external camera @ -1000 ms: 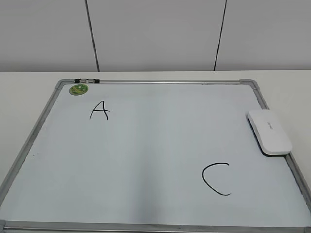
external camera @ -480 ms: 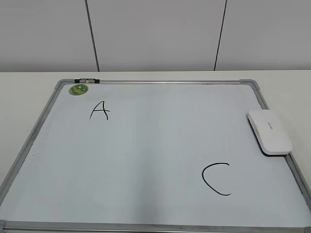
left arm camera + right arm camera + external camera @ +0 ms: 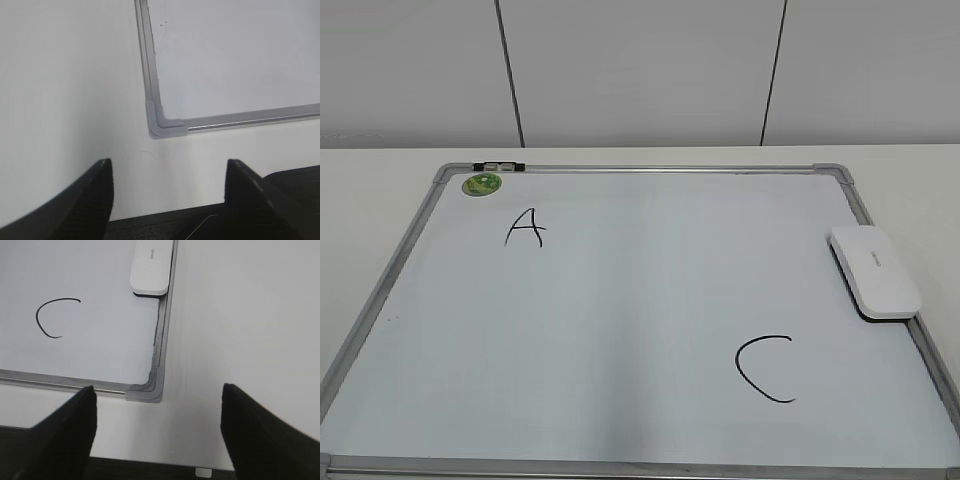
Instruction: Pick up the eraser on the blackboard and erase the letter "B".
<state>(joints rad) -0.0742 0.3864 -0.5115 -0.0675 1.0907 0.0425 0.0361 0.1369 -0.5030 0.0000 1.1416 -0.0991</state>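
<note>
The blackboard point(image 3: 640, 170) is a white board with a silver frame lying flat on the table. It bears a black "A" point(image 3: 525, 229) and a black "C" point(image 3: 763, 368); no letter "B" shows on it. The white eraser point(image 3: 874, 270) lies at the board's right edge, also in the right wrist view point(image 3: 151, 267) above the "C" point(image 3: 54, 317). My left gripper point(image 3: 167, 167) is open and empty over the table near the board's corner point(image 3: 162, 125). My right gripper point(image 3: 157, 392) is open and empty, just short of the board's near right corner point(image 3: 150, 390).
A small round green magnet point(image 3: 481, 184) sits at the board's far left corner. White table surface point(image 3: 370, 190) surrounds the board. A dark table edge point(image 3: 160, 222) runs below the left gripper. A wall with two dark seams point(image 3: 510, 70) stands behind.
</note>
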